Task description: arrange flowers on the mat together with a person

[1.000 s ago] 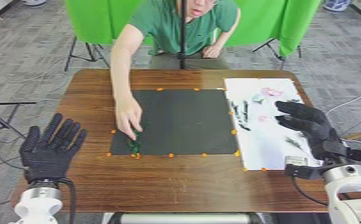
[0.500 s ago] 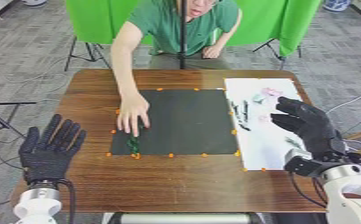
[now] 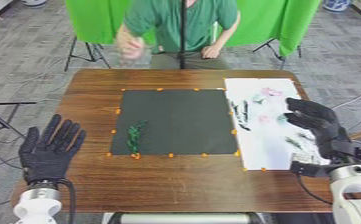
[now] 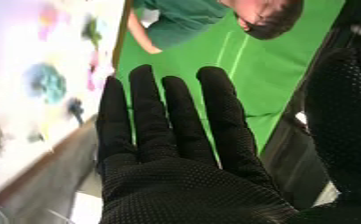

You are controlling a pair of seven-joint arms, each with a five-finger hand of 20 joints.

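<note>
Clearly, right hand (image 3: 322,120) raised, fingers (image 4: 150,110) straight

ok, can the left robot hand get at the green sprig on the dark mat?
Likely yes. The left robot hand is open left of the dark mat, the green sprig lies toward its left edge, nothing stands between, and the person's hand is off it.

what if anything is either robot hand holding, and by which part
Nothing is held: the right hand has straight fingers with nothing between them, and the left hand is open and empty.
</note>
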